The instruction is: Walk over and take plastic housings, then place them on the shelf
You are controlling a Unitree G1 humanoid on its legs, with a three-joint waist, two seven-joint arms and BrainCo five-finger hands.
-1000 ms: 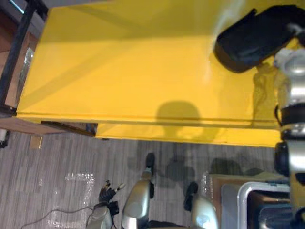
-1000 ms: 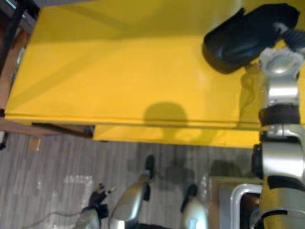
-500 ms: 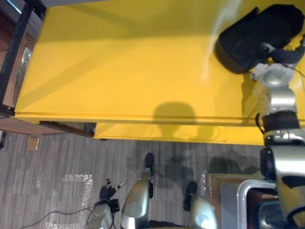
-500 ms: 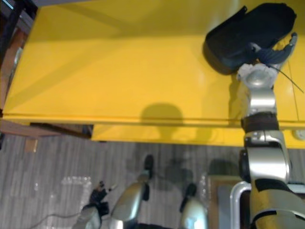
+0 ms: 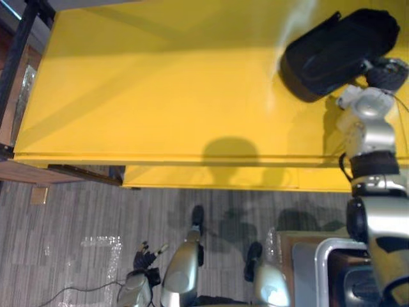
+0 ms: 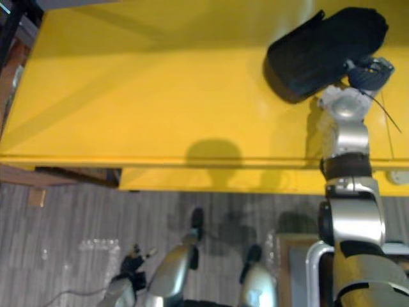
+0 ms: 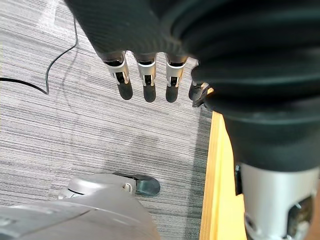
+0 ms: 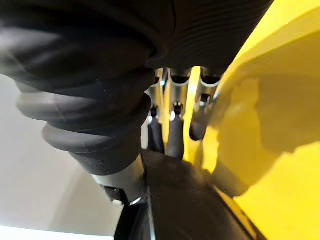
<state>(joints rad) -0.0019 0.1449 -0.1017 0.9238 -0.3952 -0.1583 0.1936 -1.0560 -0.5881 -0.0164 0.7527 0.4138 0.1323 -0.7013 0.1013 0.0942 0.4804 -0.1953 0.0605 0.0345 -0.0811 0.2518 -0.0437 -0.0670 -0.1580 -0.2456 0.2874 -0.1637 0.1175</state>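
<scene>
Shelf [image 5: 160,96] takes up most of the head views: a big flat yellow top with its front edge running across the middle, and a black frame post [image 5: 22,45] at its far left corner. Below that is grey striped carpet [image 5: 77,211], and down at the lower right there's a bin with a silver rim [image 5: 321,256].

The plastic housing [image 5: 332,51] is a black, rounded piece lying flat on the yellow top at the far right, tilted at a bit of a diagonal.

The right hand [image 5: 382,73] is up on the shelf, right at the housing's near right end. In its wrist view the fingers [image 8: 172,135] look pretty much straight, with the dark tips down against the housing's edge, so it's touching rather than wrapped around it. Can't see the thumb.

The left hand [image 7: 146,75] just hangs low by the robot's side over the carpet, fingers loose and straight, holding nothing.
</scene>
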